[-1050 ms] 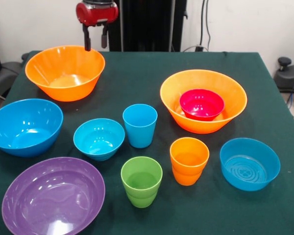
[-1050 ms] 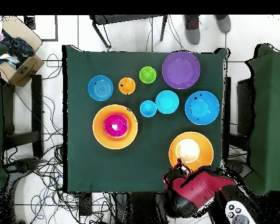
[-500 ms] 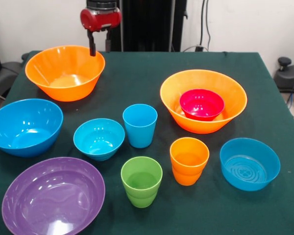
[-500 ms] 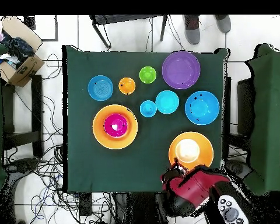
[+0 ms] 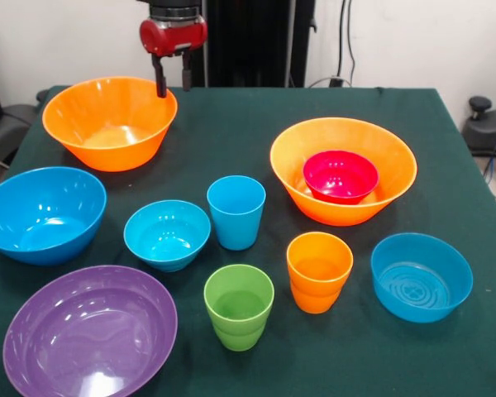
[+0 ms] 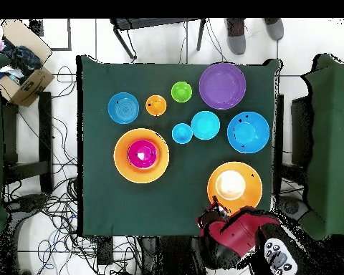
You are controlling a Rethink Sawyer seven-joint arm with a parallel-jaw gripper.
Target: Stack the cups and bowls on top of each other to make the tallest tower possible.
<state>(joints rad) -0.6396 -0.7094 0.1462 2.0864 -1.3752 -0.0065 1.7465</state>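
My gripper (image 5: 173, 84) (image 6: 216, 209) hangs open at the table's far side, its two fingers straddling the back right rim of an empty orange bowl (image 5: 109, 122) (image 6: 234, 185). A second orange bowl (image 5: 343, 169) (image 6: 141, 155) holds the small red bowl (image 5: 341, 175) (image 6: 142, 153). Standing apart on the cloth are the blue cup (image 5: 236, 212) (image 6: 182, 133), green cup (image 5: 239, 306) (image 6: 181, 92) and orange cup (image 5: 318, 270) (image 6: 155, 105). A large blue bowl (image 5: 42, 213) (image 6: 248, 132), two smaller blue bowls (image 5: 167, 234) (image 5: 421, 276) and the purple bowl (image 5: 89, 331) (image 6: 222, 85) sit singly. No tower stands.
The dark green table (image 5: 231, 124) (image 6: 103, 193) carries everything. A cardboard box (image 6: 21, 71) and cables lie on the floor beside it. A person's shoes (image 6: 254, 30) show past the table's far edge in the overhead view.
My gripper has shifted a little to the right in the front view and slightly lower, along the orange bowl's back rim. Nothing on the table has moved.
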